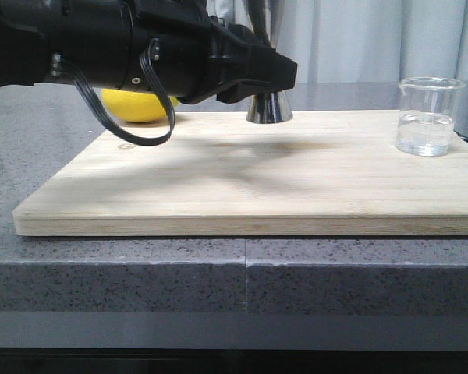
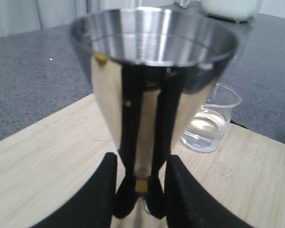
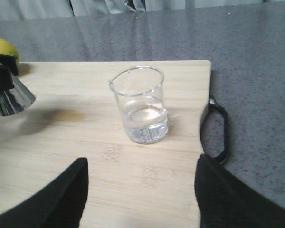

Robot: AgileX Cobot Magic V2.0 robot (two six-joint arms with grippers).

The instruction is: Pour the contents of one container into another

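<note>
Left tool (image 2: 138, 190) grips the steel jigger (image 2: 152, 95) at its narrow waist.
Right tool (image 3: 140, 190) gapes wide, empty, near the water-filled glass beaker (image 3: 140, 107) on the bamboo board (image 1: 242, 183).

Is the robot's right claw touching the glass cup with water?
Apart. The right wrist view shows the right gripper open, with bare board between its fingers and the glass beaker.

Wooden board (image 1: 218, 187), lemon (image 1: 136, 107), stone counter (image 1: 31, 140)
</note>
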